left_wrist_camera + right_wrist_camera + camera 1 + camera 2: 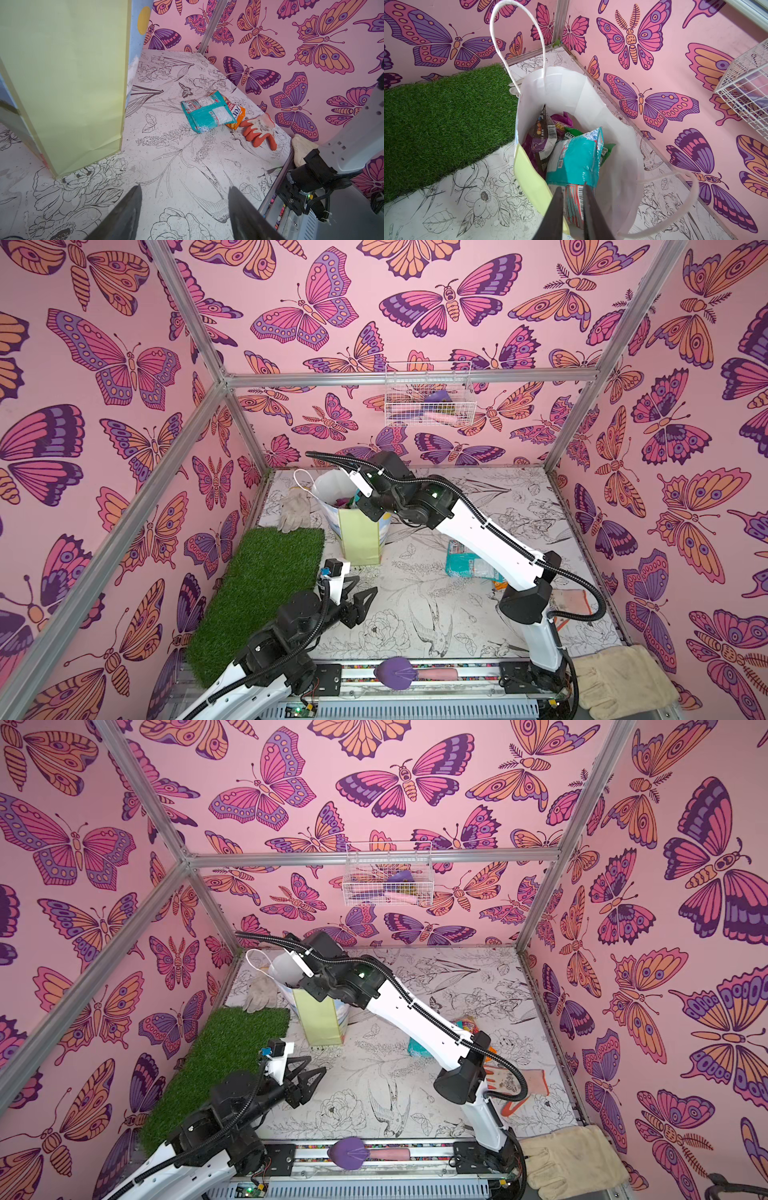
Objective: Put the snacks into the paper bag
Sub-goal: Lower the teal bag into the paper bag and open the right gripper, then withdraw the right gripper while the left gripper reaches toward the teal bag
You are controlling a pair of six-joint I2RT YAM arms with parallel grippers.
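a: what is the right claw (572, 186) doing?

b: it hangs in the mouth of the paper bag (571, 87), jaws only a narrow way apart. the printed end of a teal packet (577, 158) sits between them. whether they pinch it or merely bracket it, i cannot tell.

a: and the rest of that packet?

b: down inside the bag, leaning against a brown m&m's packet (542, 133), with a green packet (572, 133) and a purple pouch (562, 119) deeper in.

a: the left claw (185, 187)?

b: wide open, nothing between its fingers. it hovers over the desk (176, 166) near the bag's pale yellow-green side, not touching it.

a: the bag itself?

b: upright on the desk, a grass mat (436, 124) just beside it.

a: any snacks outside the bag?

b: a second teal packet (207, 114) lies flat on the desk, well apart from the bag, partly on top of an orange fox's bag (239, 116). an orange-and-grey glove (257, 131) lies just beside those, farther from the bag.
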